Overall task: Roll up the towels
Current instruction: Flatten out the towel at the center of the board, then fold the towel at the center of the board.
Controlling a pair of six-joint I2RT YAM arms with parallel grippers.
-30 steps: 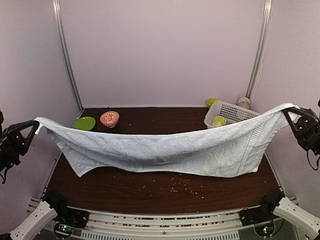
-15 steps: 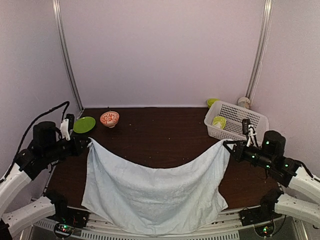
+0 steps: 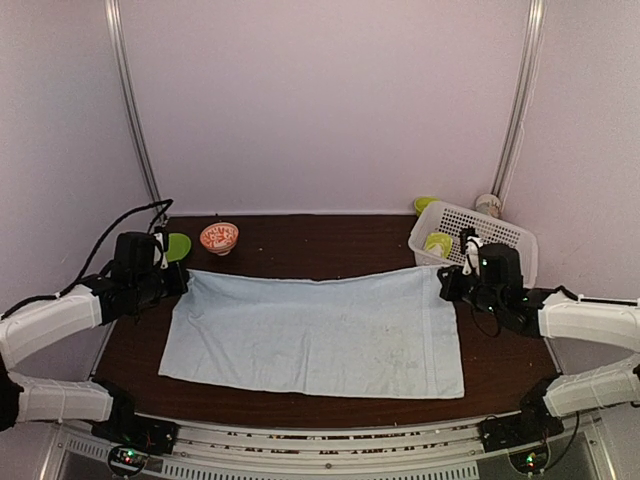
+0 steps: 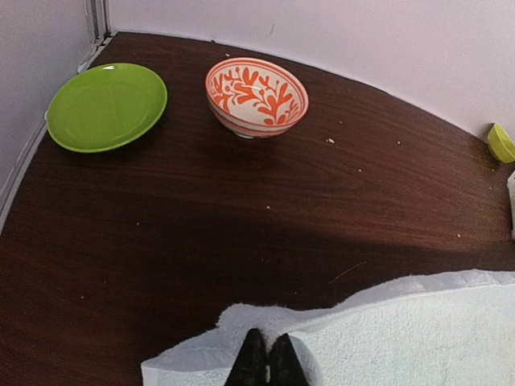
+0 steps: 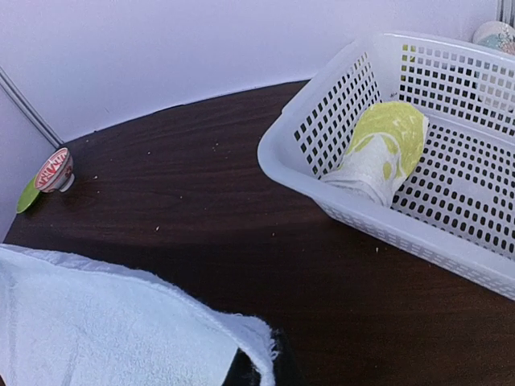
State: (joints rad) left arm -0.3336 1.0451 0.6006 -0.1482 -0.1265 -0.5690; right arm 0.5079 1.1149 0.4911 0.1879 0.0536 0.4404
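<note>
The left gripper (image 4: 265, 363) is pinched shut on the far-left corner of the pale blue towel (image 3: 315, 335). The right gripper (image 5: 259, 371) clamps the far-right corner, its fingers mostly cut off at the bottom edge. The towel hangs mid-frame from both grippers, lightly creased. A green-and-cream towel (image 5: 378, 151), seemingly rolled, sits in the white basket (image 5: 278, 157) at upper right.

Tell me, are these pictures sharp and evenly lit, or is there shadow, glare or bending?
Top view: soft even light, all sharp, barely any shadow under the pale blue cloth towel. Left wrist view: a broad shadow band crosses the dark wooden table beyond the towel; the table's far edge bows. Right wrist view: same bowing, white plastic basket crisp, no glare.
</note>
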